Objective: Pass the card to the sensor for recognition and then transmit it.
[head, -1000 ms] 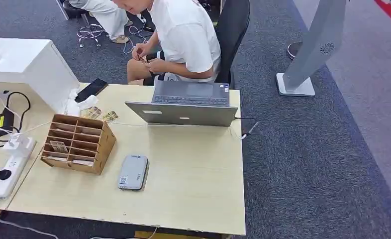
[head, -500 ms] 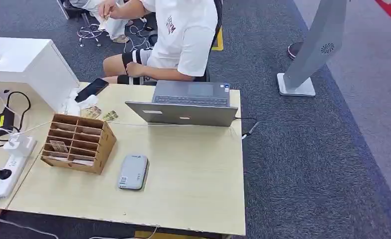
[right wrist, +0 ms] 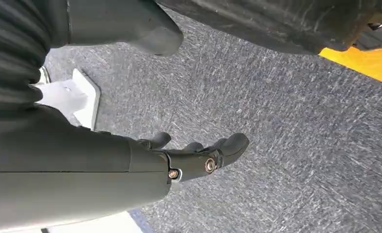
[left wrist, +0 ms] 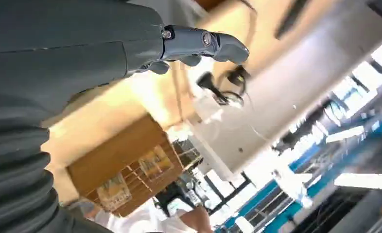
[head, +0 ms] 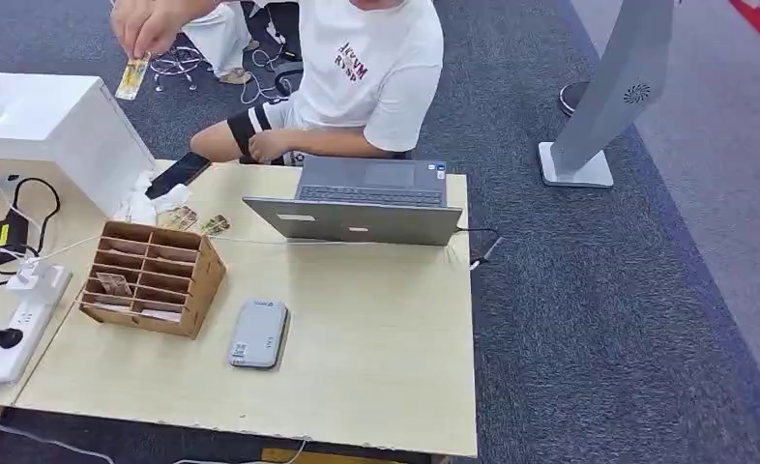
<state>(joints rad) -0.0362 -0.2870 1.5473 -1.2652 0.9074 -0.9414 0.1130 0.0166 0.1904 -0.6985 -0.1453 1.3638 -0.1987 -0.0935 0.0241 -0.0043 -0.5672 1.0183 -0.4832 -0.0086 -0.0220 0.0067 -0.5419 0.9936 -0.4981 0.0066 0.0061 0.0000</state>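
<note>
A person's hand (head: pixel 144 24) holds a card (head: pixel 132 77) up in the air at about 11 o'clock in the head view, just right of the top of a white box (head: pixel 52 126) that sits on the far left part of the table (head: pixel 376 348). The card hangs downward from the fingers, pale with a yellowish print. The person (head: pixel 362 72) wears a white T-shirt and sits at the table's far edge, at 12 o'clock, with the other hand near the knee.

The sensor (head: pixel 259 333), a flat grey reader with rounded corners, lies on the light wooden table near its middle, toward 7 o'clock from the laptop (head: pixel 362 203). Just to the sensor's 9 o'clock stands a wooden card organizer (head: pixel 154 278) with open slots, some holding cards. 2 more small cards (head: pixel 194 221) lie on the table between the organizer and the white box, and a black phone (head: pixel 177 174) lies at the table's far edge beside them. The grey laptop is open at the far edge, in front of the person.

At the table's left edge, at 9 o'clock, are a white power strip (head: pixel 14 333) and black cables (head: pixel 23 208).

The left hand (left wrist: pixel 189 46) appears in its wrist view with fingers loosely apart and nothing in them, the organizer blurred beyond it. The right hand (right wrist: pixel 194 155) appears in its wrist view over grey carpet (right wrist: pixel 276 121), fingers gently curved and spread, holding nothing.
</note>
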